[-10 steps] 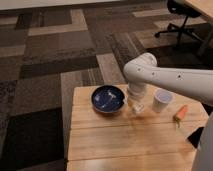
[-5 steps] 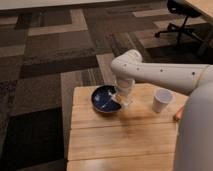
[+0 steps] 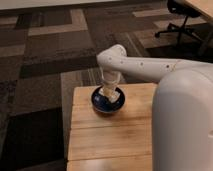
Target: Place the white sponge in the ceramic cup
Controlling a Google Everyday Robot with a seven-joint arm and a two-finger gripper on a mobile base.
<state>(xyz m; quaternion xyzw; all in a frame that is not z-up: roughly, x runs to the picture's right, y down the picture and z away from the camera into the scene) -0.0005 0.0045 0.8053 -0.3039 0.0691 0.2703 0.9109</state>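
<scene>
White arm reaches in from the right, elbow bent, wrist pointing straight down over the dark blue bowl (image 3: 108, 101) on the wooden desk (image 3: 107, 132). The claw (image 3: 109, 93) hovers well above the bowl's rim – right over its middle. A pale, off-white blocky patch shows at the claw tip, likely the white sponge (image 3: 110, 93), though it blends with the claw's own light parts, so hold vs. mere contact is not clear; how far the claw is spread – cannot tell. Bowl stands near the desk's back edge, left of centre. The arm's big white upper segment fills the right side of the view and hides that part of the desk; ceramic cup not visible here. Patterned brown carpet behind, office chair base at top right.
</scene>
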